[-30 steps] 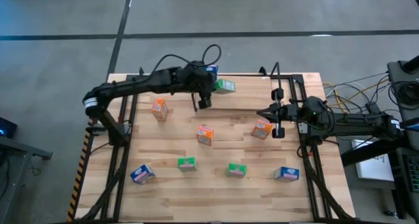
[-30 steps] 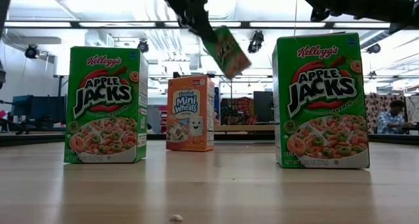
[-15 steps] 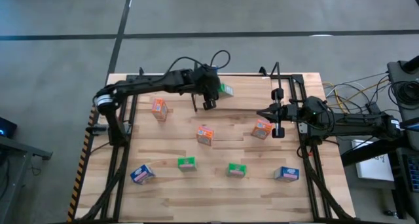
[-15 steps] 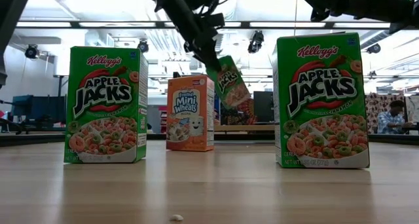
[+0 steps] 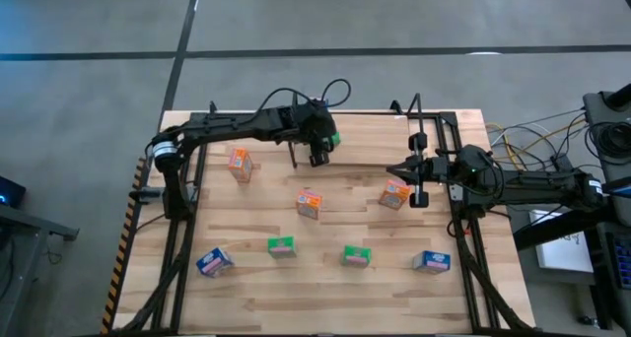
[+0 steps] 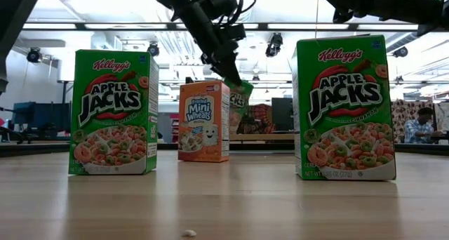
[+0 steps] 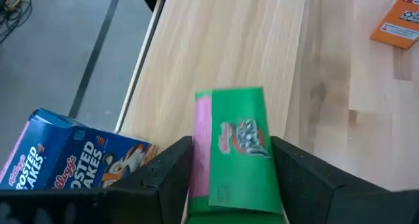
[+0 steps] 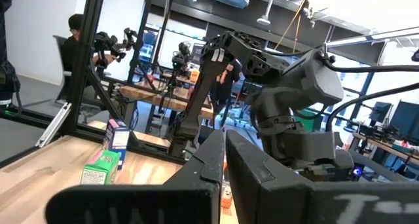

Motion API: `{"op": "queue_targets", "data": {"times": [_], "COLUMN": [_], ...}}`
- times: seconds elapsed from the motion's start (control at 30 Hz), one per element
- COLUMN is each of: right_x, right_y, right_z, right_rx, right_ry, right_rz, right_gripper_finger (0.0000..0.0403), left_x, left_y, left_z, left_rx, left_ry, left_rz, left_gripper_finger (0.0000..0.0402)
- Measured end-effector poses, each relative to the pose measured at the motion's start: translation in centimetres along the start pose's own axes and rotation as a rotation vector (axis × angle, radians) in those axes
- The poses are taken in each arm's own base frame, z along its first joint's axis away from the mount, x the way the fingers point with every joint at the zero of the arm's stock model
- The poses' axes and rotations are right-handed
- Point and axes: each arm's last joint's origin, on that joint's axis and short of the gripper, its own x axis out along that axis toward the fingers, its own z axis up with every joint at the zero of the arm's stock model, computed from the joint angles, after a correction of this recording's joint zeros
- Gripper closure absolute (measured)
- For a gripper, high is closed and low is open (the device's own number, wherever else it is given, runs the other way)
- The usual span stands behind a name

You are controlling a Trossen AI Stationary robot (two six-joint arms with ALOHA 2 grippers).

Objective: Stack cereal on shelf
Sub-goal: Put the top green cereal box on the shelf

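Overhead, my left claw (image 5: 325,145) hides the green cereal box (image 7: 237,149); its wrist view shows the box between loosened fingers beside a blue box (image 7: 62,165). Right claw (image 5: 406,168) clenched, idle.

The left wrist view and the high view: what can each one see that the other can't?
Only the left wrist view shows a blue Frosted Flakes box beside the green box, with its printed label readable.

Only the high view shows the whole table, the loose boxes on it: three orange, two green and two blue, and the right hand waiting shut by an orange box.

Both show the left hand at the table's far edge, with the green cereal box between its fingers, though the high view catches only a green sliver.
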Motion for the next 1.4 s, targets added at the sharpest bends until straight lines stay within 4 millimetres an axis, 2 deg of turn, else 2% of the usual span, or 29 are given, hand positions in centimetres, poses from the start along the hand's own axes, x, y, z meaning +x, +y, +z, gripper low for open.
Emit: {"op": "queue_targets", "data": {"times": [0.37, 0.5, 0.63, 0.9, 1.07, 1.4], "right_x": [0.0, 0.0, 0.0, 0.4, 1.4, 5.4], "right_y": [0.0, 0.0, -0.1, -0.3, -0.6, -1.5], "right_z": [0.0, 0.0, 0.0, -0.7, -0.4, -1.7], "right_rx": [0.0, 0.0, 0.01, 0.025, 0.065, 0.135], "right_ry": [0.0, 0.0, 0.005, 0.056, 0.067, 0.229], "right_rz": [0.001, 0.0, -0.021, -0.099, -0.096, -0.065], "right_gripper_finger": [0.0394, 0.0394, 0.0394, 0.0394, 0.0394, 0.0394], "left_x": [-0.1, -0.9, -3.3, -10.0, -12.4, -14.4], "left_y": [0.0, 0.0, -0.4, -2.7, -4.5, -7.3], "left_z": [0.3, 0.6, 1.2, 1.7, 0.1, -4.8], "left_rx": [0.024, 0.039, 0.051, 0.064, 0.095, -0.003], "left_ry": [-0.033, -0.048, -0.093, -0.186, -0.224, -0.394], "left_rz": [0.009, 0.011, 0.006, -0.044, -0.085, -0.152], "left_gripper_finger": [0.021, 0.021, 0.021, 0.021, 0.021, 0.021]}}
